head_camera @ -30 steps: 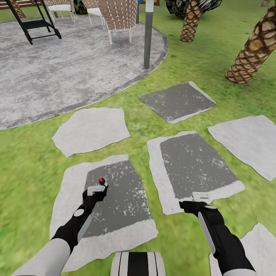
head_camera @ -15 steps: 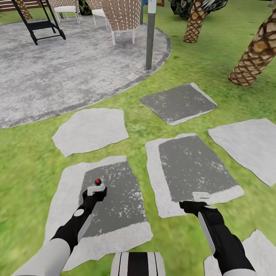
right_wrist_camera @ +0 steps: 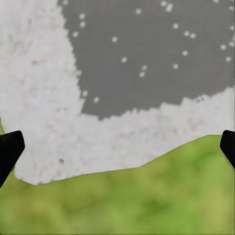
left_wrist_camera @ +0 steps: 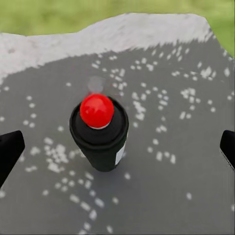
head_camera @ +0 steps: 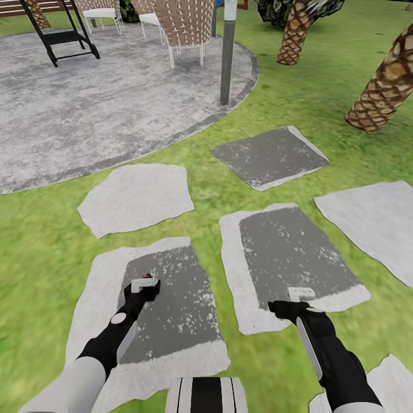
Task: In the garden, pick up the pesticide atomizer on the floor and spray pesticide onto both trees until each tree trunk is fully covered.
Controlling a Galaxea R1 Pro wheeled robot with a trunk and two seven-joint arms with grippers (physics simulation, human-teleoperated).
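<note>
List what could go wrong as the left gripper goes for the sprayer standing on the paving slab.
The pesticide atomizer stands upright and slim on the paving slab; a finger brushing it on the way down may topple it. In the head view the left gripper hides most of it, so alignment rests on the wrist view. Its fingers sit wide apart; an off-centre close could push it sideways.

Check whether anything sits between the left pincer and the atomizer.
Nothing visible does. The left pincer is open, and the atomizer stands upright on the stepping stone between its fingertips, untouched.
</note>
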